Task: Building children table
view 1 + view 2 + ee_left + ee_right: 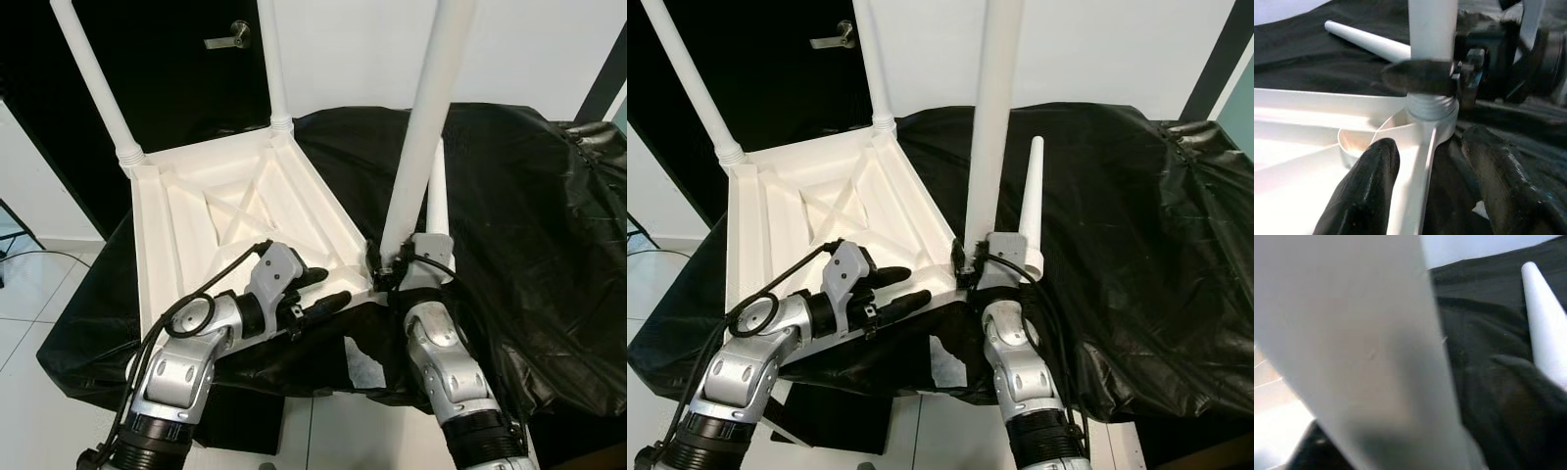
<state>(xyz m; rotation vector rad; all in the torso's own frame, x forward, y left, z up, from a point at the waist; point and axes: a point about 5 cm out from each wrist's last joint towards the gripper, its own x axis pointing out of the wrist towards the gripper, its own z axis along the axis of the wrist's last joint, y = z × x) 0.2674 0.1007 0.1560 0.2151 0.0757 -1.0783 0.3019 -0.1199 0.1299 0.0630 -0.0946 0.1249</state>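
The white table top (186, 235) lies upside down on a black cloth (529, 215). Two white legs (93, 78) (272, 59) stand screwed into its far corners. A third leg (421, 127) stands upright in the near right corner socket (1432, 110), and my right gripper (390, 266) is open around its base. My left gripper (333, 286) is open, its two fingers (1366, 186) straddling the table top's near rim just left of that corner. A fourth leg (1031, 196) lies loose on the cloth behind my right wrist.
The cloth-covered surface stretches wide to the right. A black door with a lever handle (227, 39) and a white wall stand behind. Tiled floor (39, 294) shows on the left. A pale scrap (367, 367) hangs at the near edge of the cloth.
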